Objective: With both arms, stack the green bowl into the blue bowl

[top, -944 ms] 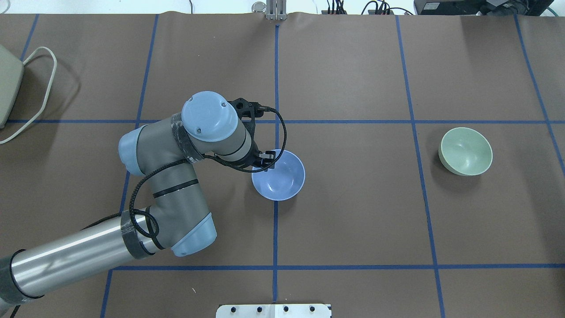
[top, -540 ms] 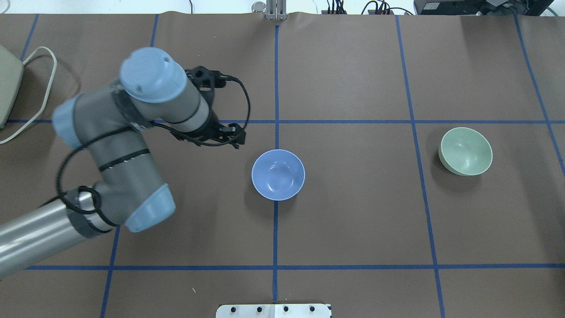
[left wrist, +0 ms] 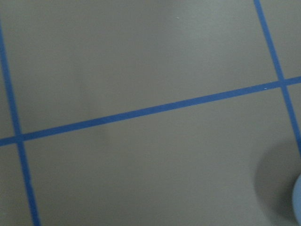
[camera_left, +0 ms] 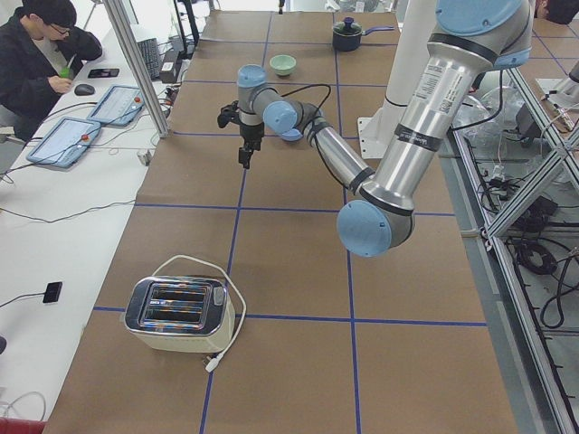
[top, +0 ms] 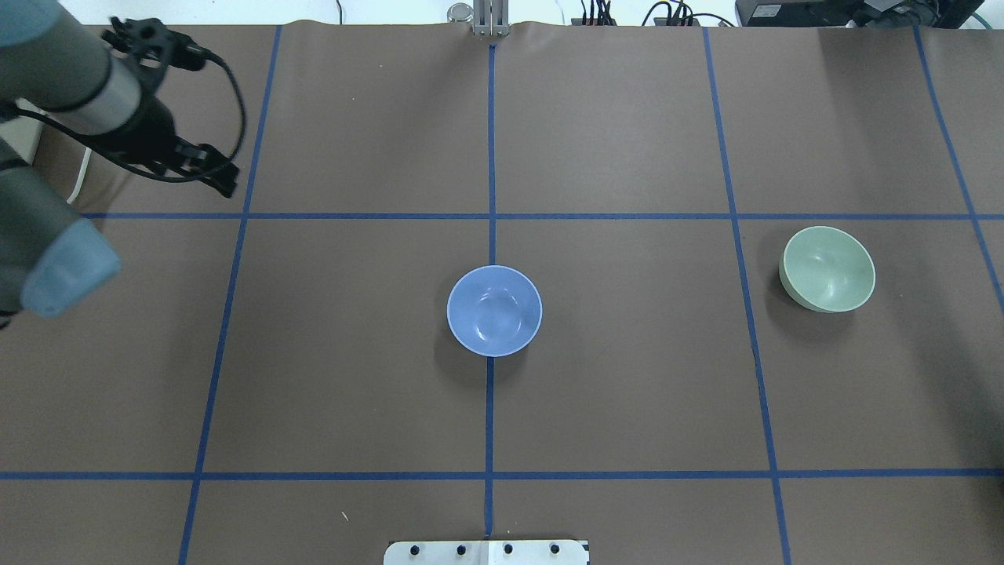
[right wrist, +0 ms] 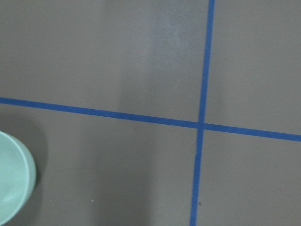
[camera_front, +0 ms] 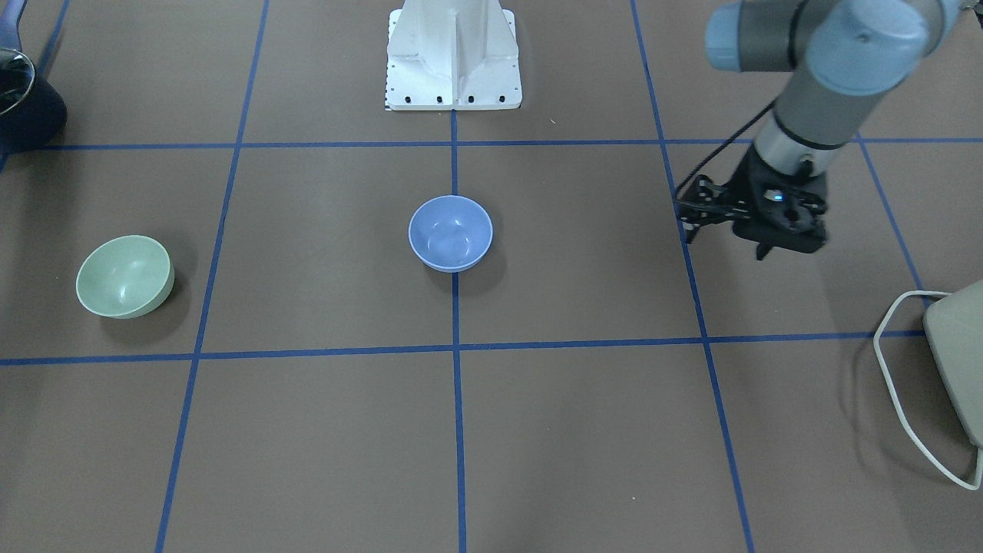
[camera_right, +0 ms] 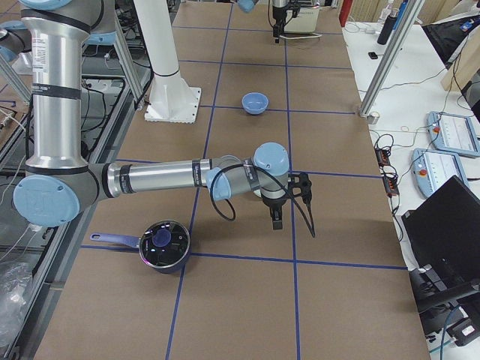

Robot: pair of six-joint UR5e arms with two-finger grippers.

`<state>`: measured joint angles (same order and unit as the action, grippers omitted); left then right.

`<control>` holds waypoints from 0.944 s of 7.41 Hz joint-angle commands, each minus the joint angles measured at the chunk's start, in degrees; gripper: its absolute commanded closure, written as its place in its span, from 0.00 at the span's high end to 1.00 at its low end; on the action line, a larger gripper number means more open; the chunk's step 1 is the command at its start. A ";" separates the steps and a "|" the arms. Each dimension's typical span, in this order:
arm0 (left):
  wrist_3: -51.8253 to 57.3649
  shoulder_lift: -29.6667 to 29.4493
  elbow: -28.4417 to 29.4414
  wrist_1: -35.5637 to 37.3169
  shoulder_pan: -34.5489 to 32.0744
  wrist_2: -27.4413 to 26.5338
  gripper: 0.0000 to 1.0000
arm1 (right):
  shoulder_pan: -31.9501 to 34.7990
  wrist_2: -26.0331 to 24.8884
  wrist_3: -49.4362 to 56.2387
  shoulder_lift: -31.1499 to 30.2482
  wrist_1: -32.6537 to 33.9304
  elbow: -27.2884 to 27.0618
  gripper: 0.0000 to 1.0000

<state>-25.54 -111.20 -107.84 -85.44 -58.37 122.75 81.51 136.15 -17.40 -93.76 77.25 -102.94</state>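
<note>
The blue bowl (top: 494, 311) stands upright at the table's centre, on a tape line; it also shows in the front view (camera_front: 450, 232). The green bowl (top: 827, 268) stands alone far to the right, upright; it also shows in the front view (camera_front: 124, 276). My left gripper (top: 216, 174) hangs open and empty over the far left of the table, well away from the blue bowl. My right gripper (camera_right: 275, 219) shows only in the exterior right view, so I cannot tell if it is open. Its wrist view catches the green bowl's edge (right wrist: 14, 181).
A toaster (camera_left: 179, 314) with a white cord stands at the table's left end. A dark pot (camera_right: 165, 244) with a lid sits at the right end near the robot. The white pedestal base (camera_front: 453, 57) stands at the robot's edge. Blue tape lines grid the brown table.
My left gripper let go of the blue bowl's rim and swung away to the far left. The blue bowl stays at the centre. The green bowl has not moved.
</note>
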 commanded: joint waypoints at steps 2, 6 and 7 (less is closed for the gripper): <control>29.50 11.34 3.49 0.98 -24.25 9.93 0.99 | -10.64 -5.17 -19.02 2.69 -0.08 -6.57 1.00; 36.70 16.62 15.81 -2.18 -36.45 4.90 0.98 | -20.08 -13.37 -20.49 6.58 -0.17 -4.83 1.00; 36.70 17.16 16.34 -2.10 -36.55 3.13 0.99 | -20.16 -13.46 -18.48 6.48 -0.26 -3.16 1.00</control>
<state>10.89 -95.03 -92.70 -87.04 -93.71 128.53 61.97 123.27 -37.64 -87.13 77.19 -107.92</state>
